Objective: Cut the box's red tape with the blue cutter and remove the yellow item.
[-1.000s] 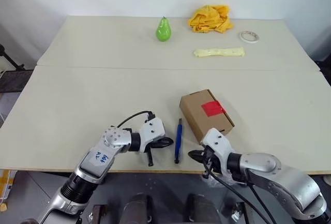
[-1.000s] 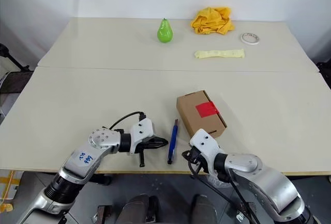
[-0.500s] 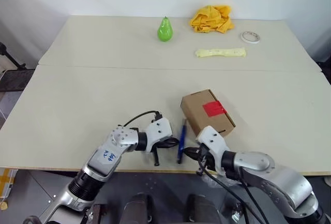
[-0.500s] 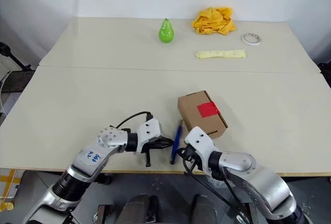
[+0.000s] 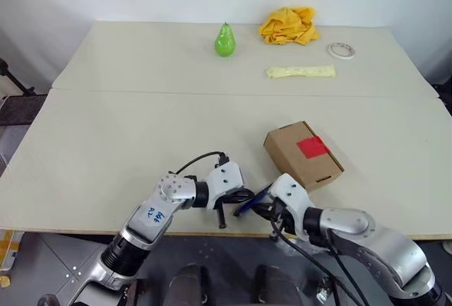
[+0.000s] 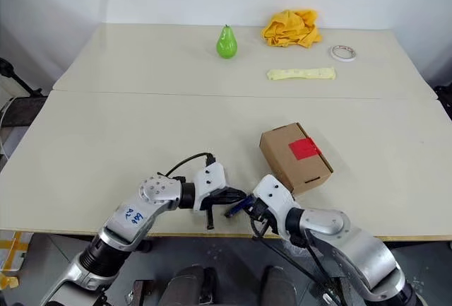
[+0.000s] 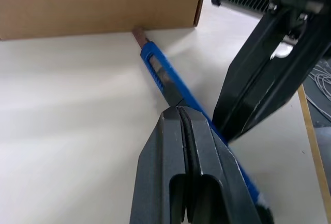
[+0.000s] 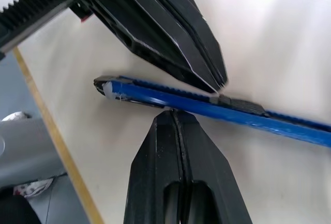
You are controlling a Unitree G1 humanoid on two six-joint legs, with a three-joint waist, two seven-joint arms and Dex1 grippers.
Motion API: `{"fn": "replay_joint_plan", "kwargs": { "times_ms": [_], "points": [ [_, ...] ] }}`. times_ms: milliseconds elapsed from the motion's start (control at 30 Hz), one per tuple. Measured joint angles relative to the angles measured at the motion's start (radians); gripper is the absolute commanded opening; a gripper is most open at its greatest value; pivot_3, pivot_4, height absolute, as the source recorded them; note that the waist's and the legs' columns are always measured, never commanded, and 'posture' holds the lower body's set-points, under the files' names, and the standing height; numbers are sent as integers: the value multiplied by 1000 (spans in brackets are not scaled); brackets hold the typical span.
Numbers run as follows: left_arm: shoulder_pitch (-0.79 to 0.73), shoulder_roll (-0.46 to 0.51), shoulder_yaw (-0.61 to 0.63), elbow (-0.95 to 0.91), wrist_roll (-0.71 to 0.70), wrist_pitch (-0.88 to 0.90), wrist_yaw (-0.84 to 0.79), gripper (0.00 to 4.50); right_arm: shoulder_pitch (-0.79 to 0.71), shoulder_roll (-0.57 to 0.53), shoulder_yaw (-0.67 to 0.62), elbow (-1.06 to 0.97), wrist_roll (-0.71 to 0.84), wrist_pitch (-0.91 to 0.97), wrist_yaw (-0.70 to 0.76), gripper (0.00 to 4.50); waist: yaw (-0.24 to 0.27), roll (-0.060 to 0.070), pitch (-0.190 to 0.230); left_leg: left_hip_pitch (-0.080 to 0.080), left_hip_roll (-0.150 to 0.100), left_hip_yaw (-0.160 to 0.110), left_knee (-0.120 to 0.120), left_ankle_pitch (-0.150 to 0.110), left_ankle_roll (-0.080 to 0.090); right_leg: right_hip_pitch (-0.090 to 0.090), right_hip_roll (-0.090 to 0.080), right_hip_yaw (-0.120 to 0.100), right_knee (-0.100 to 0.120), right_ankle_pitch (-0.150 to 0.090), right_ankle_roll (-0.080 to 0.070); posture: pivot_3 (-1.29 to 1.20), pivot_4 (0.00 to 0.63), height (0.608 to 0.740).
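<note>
Two pale tables [image 5: 141, 122] abut – white wall behind | both pincers closed, empty – flanking blue cutter [image 5: 248, 202]

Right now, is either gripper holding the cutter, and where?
Neither. Both the left gripper and the right gripper are shut with nothing between their fingers; their tips flank the blue cutter lying on the table.
</note>
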Motion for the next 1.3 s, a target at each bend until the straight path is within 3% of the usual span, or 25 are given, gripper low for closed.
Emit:
{"fn": "replay_joint_plan", "kwargs": {
  "times_ms": [167,267,767,1000,1300],
  "points": [
    [11,59,26,-11,-23,-27,-46,35,86,-158,-140,-53,55,44,78,0,1,0,0,0,0,0,0,0,0,1,0,0,-1,0,0,0,150,740],
    [16,89,50,0,-23,-56,-56,35,104,-190,-184,-43,55,41,92,0,0,0,0,1,0,0,0,0,0,1,0,0,-1,0,0,0,150,740],
    [-20,79,-41,7,11,-29,-94,35,-105,-17,-6,47,-88,59,-58,0,-6,0,0,2,0,1,0,0,0,1,0,0,1,0,0,0,150,740],
    [-20,42,-65,7,11,-8,-97,35,-169,52,57,114,-138,21,-61,0,-31,0,0,3,1,1,0,1,-2,1,1,1,3,0,-1,0,150,740],
    [13,83,-28,-14,-15,-18,-112,35,-166,67,66,147,-155,-51,-8,0,-30,0,0,4,2,1,-1,1,-2,0,1,1,3,-1,-2,0,150,740]
  ]
}}
